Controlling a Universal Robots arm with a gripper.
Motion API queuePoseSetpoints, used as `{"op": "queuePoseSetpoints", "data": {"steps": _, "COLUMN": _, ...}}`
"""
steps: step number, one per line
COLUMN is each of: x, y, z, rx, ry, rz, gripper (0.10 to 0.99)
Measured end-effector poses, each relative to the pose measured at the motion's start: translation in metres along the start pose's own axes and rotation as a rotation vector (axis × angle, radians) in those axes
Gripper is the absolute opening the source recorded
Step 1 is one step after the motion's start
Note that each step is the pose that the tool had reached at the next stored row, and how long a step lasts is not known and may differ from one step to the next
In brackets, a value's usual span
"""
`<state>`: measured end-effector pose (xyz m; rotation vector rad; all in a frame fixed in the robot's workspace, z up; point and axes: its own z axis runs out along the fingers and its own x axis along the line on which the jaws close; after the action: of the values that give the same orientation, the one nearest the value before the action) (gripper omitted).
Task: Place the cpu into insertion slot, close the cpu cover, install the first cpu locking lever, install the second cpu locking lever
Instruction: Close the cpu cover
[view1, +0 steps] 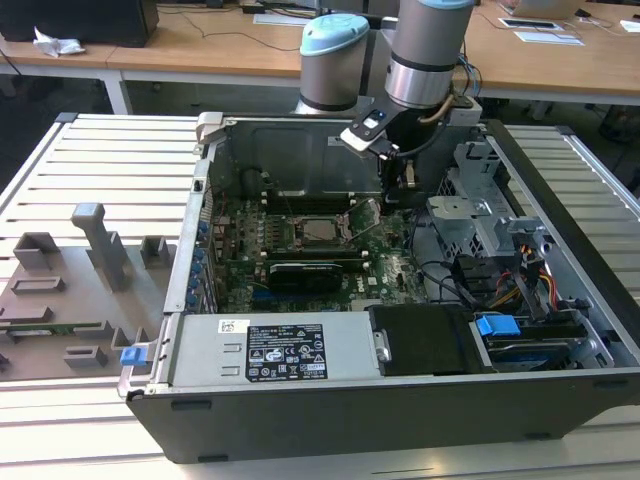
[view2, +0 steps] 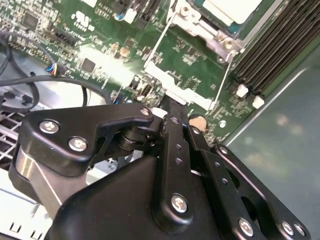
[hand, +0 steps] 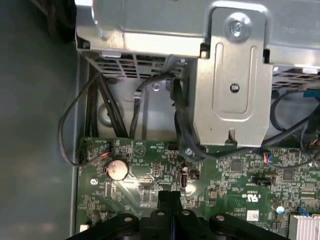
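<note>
Hand (view2: 168, 110) closed near cpu cover (view2: 210, 36); cpu (view2: 232, 10) cropped

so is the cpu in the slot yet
In: the cpu sits flat within the insertion slot, pale metal top showing in the exterior view.

Tool (hand: 169, 198) over motherboard (hand: 225, 170), coin battery (hand: 118, 169), metal bracket (hand: 232, 95)

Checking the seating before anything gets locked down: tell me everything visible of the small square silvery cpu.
The small flat square cpu shows a pale silvery-grey metal top. It lies flat in the dark-framed square insertion slot on the green motherboard. In the second wrist view the thin silvery cpu cover borders its edge. The black gripper hangs apart from it, toward the exterior view's right.
</note>
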<state>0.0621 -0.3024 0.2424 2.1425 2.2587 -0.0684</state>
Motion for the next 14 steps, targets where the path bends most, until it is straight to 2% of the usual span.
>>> {"op": "queuePoseSetpoints", "data": {"steps": 14, "x": 0.0011, "y": -0.0218, "z": 0.0005, "rx": 0.000, "ry": 0.0009, "rz": 0.000, "gripper": 0.106}}
